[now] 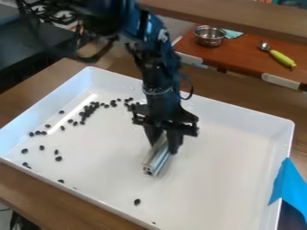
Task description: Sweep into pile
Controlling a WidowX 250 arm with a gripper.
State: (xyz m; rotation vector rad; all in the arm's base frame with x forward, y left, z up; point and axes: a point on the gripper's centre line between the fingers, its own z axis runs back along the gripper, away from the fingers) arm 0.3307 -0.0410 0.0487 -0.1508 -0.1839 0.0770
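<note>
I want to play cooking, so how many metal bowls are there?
1. The metal bowl is on the red-brown surface behind the white tray, left of the green-handled spoon. Another could be hidden behind the robot arm.

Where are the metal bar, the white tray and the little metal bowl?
Metal bar (158,158): camera view, middle of its length.
White tray (228,179): camera view, bare floor, right of the bar.
Metal bowl (209,42): camera view, outer wall.
</note>
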